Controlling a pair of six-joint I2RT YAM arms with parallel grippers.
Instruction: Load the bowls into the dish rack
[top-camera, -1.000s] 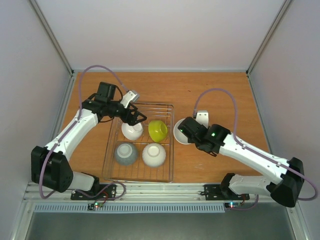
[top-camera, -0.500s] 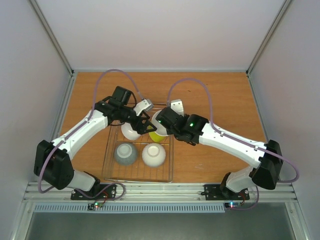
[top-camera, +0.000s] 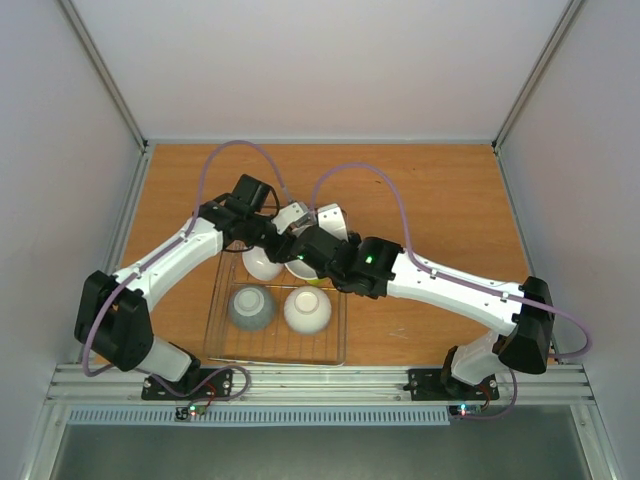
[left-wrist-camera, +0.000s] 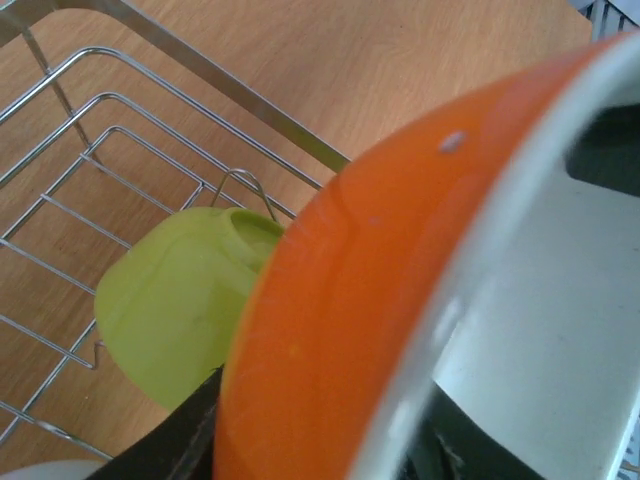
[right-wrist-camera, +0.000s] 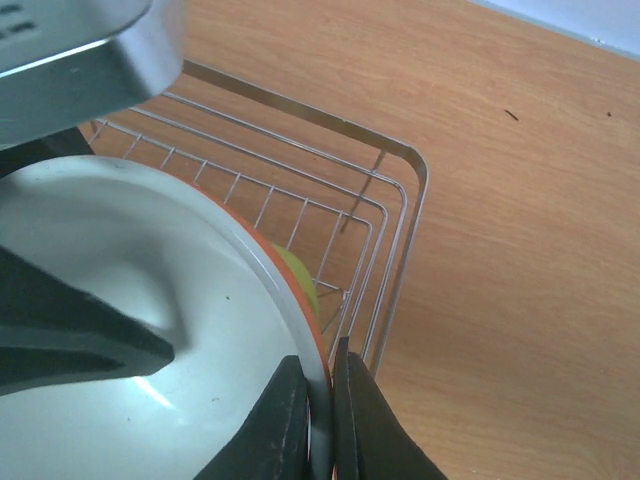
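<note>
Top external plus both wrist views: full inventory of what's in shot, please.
dish rack: one, silver wire, on the table, left of centre.
grey bowl: one, grey, rack's near left.
white bowls: two, white, one near right in the rack, one far left.
yellow-green bowl: one, yellow-green, rack's far right, largely hidden from above.
orange bowl: one, orange outside and white inside, held over the rack's far end.
table: one, brown wood, under everything.
cables: two, mauve, looping off the arms.
left arm: one, white and black, jaws at the orange bowl, grip unclear.
right arm: one, white and black, jaws shut on the orange bowl's rim.
</note>
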